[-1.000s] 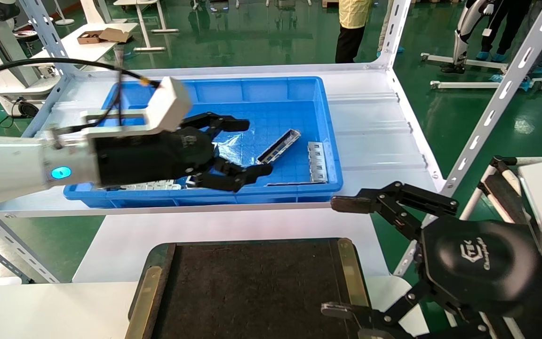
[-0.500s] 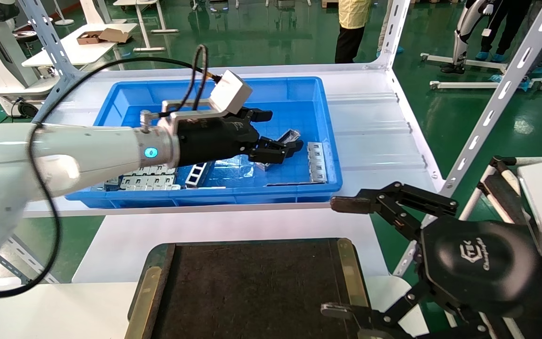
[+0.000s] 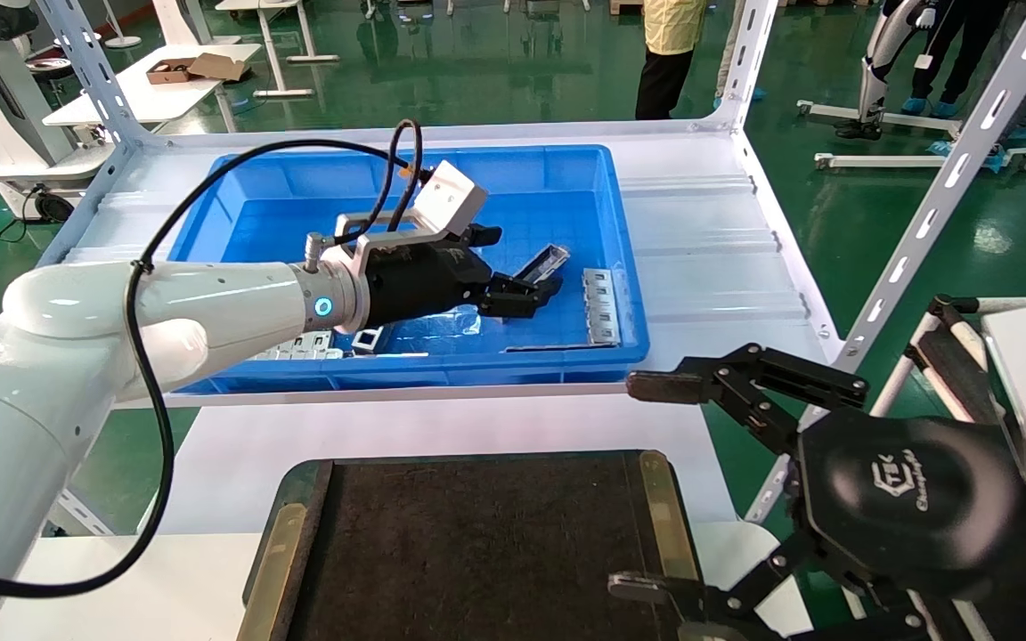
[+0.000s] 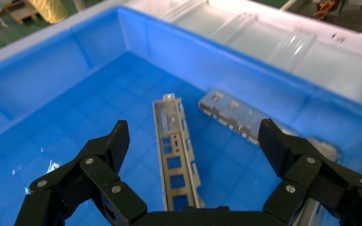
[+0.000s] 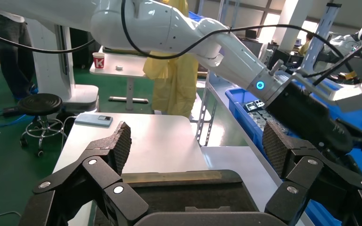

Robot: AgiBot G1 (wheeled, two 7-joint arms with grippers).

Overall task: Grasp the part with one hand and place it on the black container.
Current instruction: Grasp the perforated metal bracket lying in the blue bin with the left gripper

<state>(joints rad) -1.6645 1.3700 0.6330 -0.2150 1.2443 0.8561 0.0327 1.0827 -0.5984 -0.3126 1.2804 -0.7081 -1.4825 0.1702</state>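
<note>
Approach is the step in hand, as I judge it: the left gripper hangs low inside the blue bin, jaws spread wide and holding nothing, with the part not yet grasped. That trough-shaped metal bar lies on the bin floor, its long axis running straight out between the two fingers, open side up, touching neither of them. A flat tabbed plate rests just beside it, nearer the bin's right wall. Next, the gripper needs to sink a little farther and close across the bar's narrow width, catching both side walls. The black container waits bare on the near table, well apart from the bin. Parked near that tray's right side, the right gripper is spread open and idle.
</note>
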